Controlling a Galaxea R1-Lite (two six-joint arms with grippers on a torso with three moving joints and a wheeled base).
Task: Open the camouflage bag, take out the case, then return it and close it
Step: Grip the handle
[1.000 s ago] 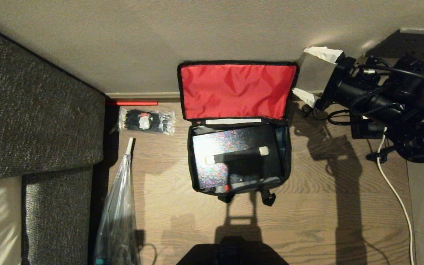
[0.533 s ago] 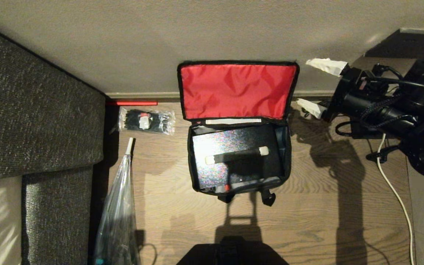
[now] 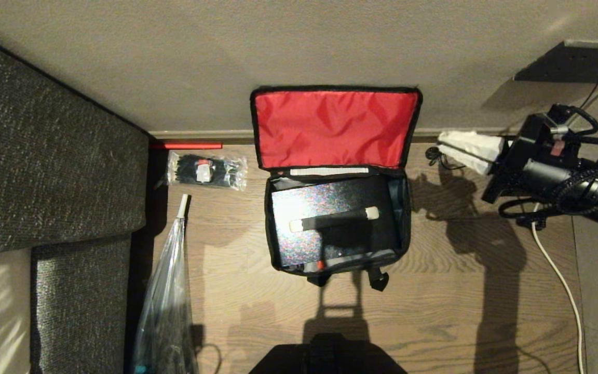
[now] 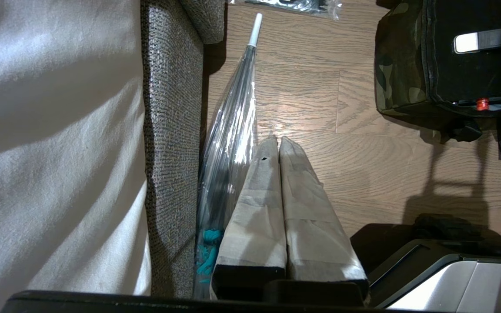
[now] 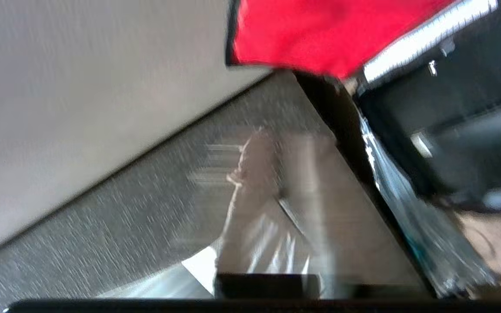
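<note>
Nearest us the bag (image 3: 336, 218) sits on the floor (image 3: 460, 311), lid (image 3: 333, 127) thrown back against the wall (image 3: 299, 47), red lining up. The case (image 3: 330, 223) lies flat inside, handle (image 3: 334, 218) across its top w/ pale ends showing. We judge the bag soft and floppy, so its walls may drag; the case looks rigid, prob. moderately heavy, smooth-faced, so the handle mid-span is the place to grip, lifting straight up. Off to the right, apart from the bag near the wall, our right gripper (image 3: 442, 144) has its padded fingers (image 3: 467, 140) pressed together, holding nothing. Our left gripper (image 4: 278, 141) hangs parked by the sofa (image 4: 170, 152), fingers together, empty.
</note>
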